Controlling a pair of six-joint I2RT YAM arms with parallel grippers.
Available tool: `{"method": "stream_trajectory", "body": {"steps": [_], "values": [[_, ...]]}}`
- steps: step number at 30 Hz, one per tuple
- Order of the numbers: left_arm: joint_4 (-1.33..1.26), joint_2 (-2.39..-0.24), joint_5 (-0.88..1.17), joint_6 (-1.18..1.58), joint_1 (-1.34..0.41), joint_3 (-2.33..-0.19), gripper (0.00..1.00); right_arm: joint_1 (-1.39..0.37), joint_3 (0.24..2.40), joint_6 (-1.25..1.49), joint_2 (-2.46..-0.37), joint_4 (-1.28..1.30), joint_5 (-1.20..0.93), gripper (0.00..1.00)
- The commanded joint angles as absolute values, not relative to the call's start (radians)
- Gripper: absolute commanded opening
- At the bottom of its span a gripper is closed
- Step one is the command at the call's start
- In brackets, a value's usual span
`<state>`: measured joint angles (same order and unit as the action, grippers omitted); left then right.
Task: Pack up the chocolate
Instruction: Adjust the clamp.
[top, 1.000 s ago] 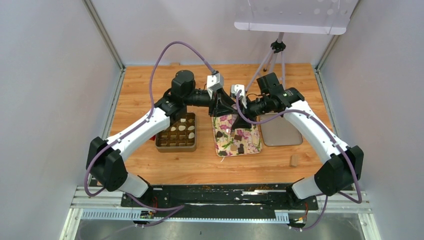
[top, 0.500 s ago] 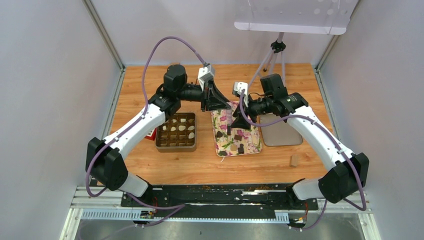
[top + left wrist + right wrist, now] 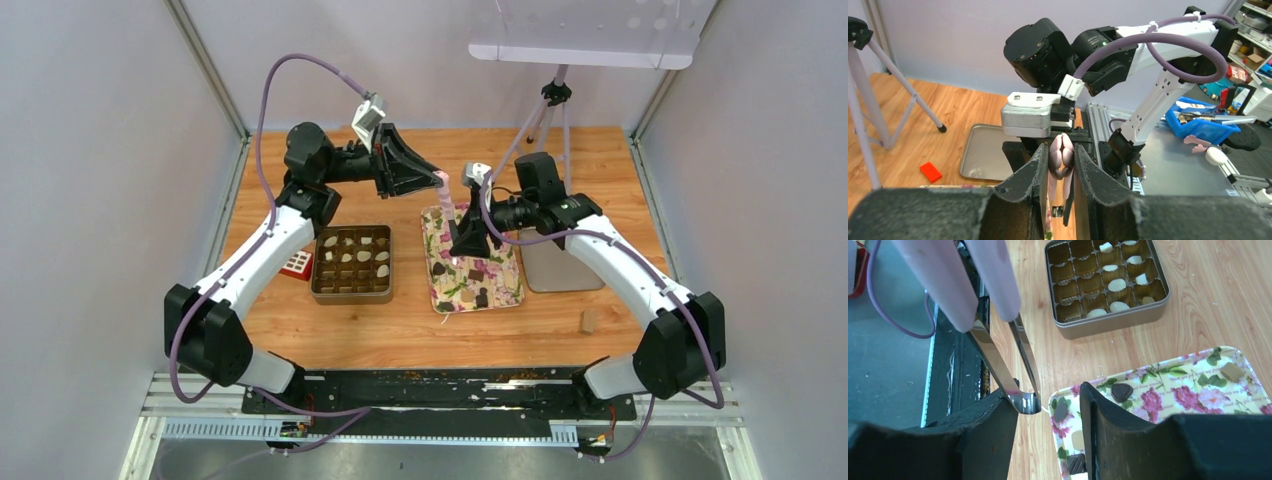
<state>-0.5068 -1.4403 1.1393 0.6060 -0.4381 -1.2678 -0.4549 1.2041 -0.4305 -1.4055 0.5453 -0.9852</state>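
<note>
While clamping left gripper [image 3: 1061, 149] on pink tongs [image 3: 940, 285], right gripper [image 3: 1048, 392] fingers apart beside their tips, counts some tin [image 3: 350, 293] cells filled, more chocolate [image 3: 476, 275] waiting on floral tray [image 3: 507, 290].

We find no text, brand, number or sign that can be read in any view. A small red-and-white flat piece [image 3: 297, 265] lies on the wooden table [image 3: 400, 335] just beside the left edge of the gold metal tin [image 3: 350, 297]. Its markings are too small to make out.
</note>
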Motion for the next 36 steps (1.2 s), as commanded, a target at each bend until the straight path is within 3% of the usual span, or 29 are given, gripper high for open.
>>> {"method": "stream_trajectory", "body": {"steps": [1, 7, 9, 11, 12, 13, 14, 15, 16, 18, 22, 28, 36], "values": [[-0.632, -1.409, 1.122, 0.699, -0.418, -1.24, 0.0, -0.446, 1.225, -0.343, -1.42, 0.417, -1.087, 0.42], [-0.69, -1.401, 1.113, 0.732, -0.372, -1.199, 0.0, -0.411, 1.18, -0.259, -1.39, 0.35, -1.086, 0.25], [-0.688, -1.391, 1.165, 0.707, -0.351, -1.181, 0.06, -0.394, 1.196, -0.304, -1.381, 0.418, -1.074, 0.19], [-0.623, -1.368, 1.223, 0.597, -0.337, -1.155, 0.37, -0.388, 1.23, -0.412, -1.371, 0.529, -1.026, 0.15], [-0.487, -1.34, 1.214, 0.471, -0.327, -1.15, 0.77, -0.388, 1.244, -0.479, -1.367, 0.59, -0.992, 0.11], [-0.249, -1.306, 1.155, 0.266, -0.322, -1.165, 0.97, -0.388, 1.258, -0.548, -1.362, 0.655, -0.951, 0.08], [0.184, -1.27, 1.032, -0.05, -0.325, -1.209, 0.99, -0.387, 1.273, -0.623, -1.36, 0.72, -0.913, 0.06], [0.411, -1.236, 0.902, -0.304, -0.353, -1.241, 1.0, -0.388, 1.289, -0.69, -1.36, 0.783, -0.868, 0.05], [0.528, -1.206, 0.796, -0.52, -0.388, -1.244, 1.0, -0.388, 1.304, -0.756, -1.364, 0.844, -0.824, 0.05], [0.59, -1.14, 0.671, -0.699, -0.412, -1.213, 1.0, -0.387, 1.334, -0.868, -1.38, 0.962, -0.732, 0.03], [0.597, -1.071, 0.604, -0.78, -0.445, -1.205, 1.0, -0.393, 1.383, -0.992, -1.408, 1.097, -0.595, 0.02], [0.657, -1.206, 0.56, -0.72, -0.58, -1.347, 1.0, -0.466, 1.436, -1.043, -1.421, 1.149, -0.462, 0.02], [0.633, -1.338, 0.746, -0.639, -0.672, -1.432, 0.92, -0.505, 1.432, -0.995, -1.396, 1.138, -0.445, 0.02]]}}
